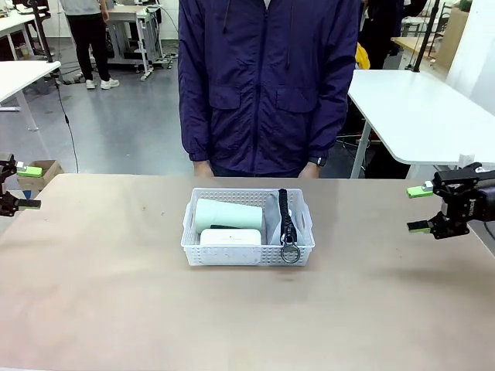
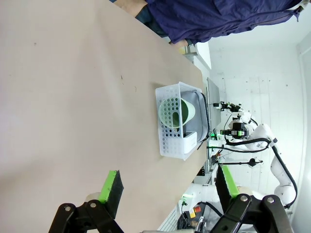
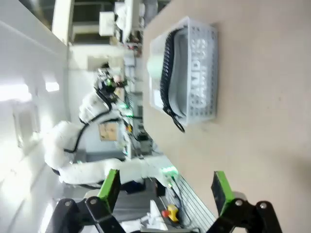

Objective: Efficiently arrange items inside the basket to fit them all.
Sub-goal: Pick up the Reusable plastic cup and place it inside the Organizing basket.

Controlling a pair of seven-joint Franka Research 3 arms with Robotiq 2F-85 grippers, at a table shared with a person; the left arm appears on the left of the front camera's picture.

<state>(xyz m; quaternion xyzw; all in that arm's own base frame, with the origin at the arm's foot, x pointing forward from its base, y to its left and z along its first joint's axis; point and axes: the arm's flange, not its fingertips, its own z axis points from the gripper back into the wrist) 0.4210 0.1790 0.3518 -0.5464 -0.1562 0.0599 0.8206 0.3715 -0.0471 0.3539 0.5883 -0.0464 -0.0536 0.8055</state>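
Front view: the white basket (image 1: 248, 246) is seen mid-desk (image 1: 116, 301), holding the green cup (image 1: 224, 214) lying flat, the white box (image 1: 230, 236) and the grey pouch (image 1: 275, 220). Left wrist view: the left hand (image 2: 167, 187) is spread, empty. Right wrist view: the right hand (image 3: 165, 187) is likewise spread, empty.

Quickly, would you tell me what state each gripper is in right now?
Left gripper: open, holding nothing.
Right gripper: open, holding nothing.
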